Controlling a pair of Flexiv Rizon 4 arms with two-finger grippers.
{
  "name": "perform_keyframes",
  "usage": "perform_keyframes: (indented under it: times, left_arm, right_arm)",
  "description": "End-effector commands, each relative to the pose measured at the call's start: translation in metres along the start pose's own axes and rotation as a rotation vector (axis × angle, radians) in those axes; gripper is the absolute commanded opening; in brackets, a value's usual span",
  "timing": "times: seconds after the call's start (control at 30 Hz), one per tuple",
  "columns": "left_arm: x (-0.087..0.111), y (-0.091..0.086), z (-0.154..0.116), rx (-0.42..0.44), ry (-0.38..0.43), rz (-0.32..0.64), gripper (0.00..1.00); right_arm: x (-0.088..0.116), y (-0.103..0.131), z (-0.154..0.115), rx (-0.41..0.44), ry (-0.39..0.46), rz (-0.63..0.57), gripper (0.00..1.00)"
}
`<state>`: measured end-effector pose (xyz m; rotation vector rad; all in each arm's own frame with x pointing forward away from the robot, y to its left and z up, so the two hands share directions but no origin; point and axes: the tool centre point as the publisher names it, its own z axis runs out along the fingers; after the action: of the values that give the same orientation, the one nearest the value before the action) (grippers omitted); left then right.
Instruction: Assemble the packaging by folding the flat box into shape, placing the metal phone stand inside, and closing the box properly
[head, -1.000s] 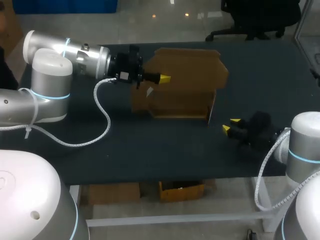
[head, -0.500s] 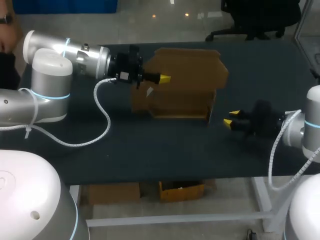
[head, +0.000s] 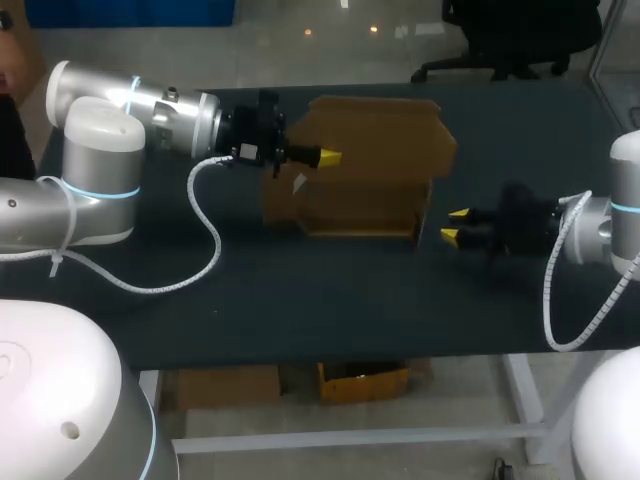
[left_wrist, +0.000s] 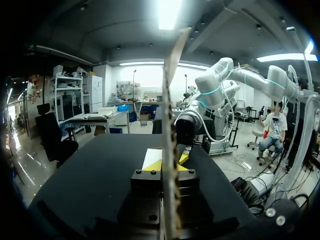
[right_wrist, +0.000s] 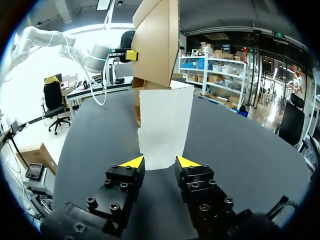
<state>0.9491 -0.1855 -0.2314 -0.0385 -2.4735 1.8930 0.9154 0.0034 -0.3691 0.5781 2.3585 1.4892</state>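
Clamps left gripper (head: 331, 157) on the box (head: 365, 195), on its raised flap (head: 375, 125), seen edge-on between the yellow tips in the left wrist view. Holds right gripper (head: 453, 226) with fingers apart, gripping nothing, just beside the box's right wall, over bare table (head: 300, 290). Shows that wall's pale panel (right_wrist: 165, 120) only from the right wrist.

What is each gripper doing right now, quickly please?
Left gripper: closed on the brown cardboard box.
Right gripper: open, holding nothing.

Dark table (head: 300, 300); cardboard box (head: 368, 180) standing on it.
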Motion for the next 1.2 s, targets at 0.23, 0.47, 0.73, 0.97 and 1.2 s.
perform_keyframes:
  times: [0.23,0.47,0.73,0.97,1.2]
  left_arm:
    - [0.0,0.002,0.001,-0.001,0.0,0.0,0.0]
    - [0.0,0.002,0.001,-0.001,0.0,0.0,0.0]
    - [0.0,0.002,0.001,-0.001,0.0,0.0,0.0]
    - [0.0,0.002,0.001,-0.001,0.0,0.0,0.0]
    - [0.0,0.002,0.001,-0.001,0.0,0.0,0.0]
  right_arm:
    - [-0.009,0.007,0.016,0.014,0.062,-0.036,0.39]
    - [-0.014,0.011,0.027,0.02,0.085,-0.057,0.43]
    - [-0.018,0.015,0.037,0.02,0.107,-0.07,0.45]
    - [-0.018,0.017,0.043,0.02,0.115,-0.072,0.45]
    - [-0.015,0.019,0.049,0.022,0.103,-0.064,0.45]
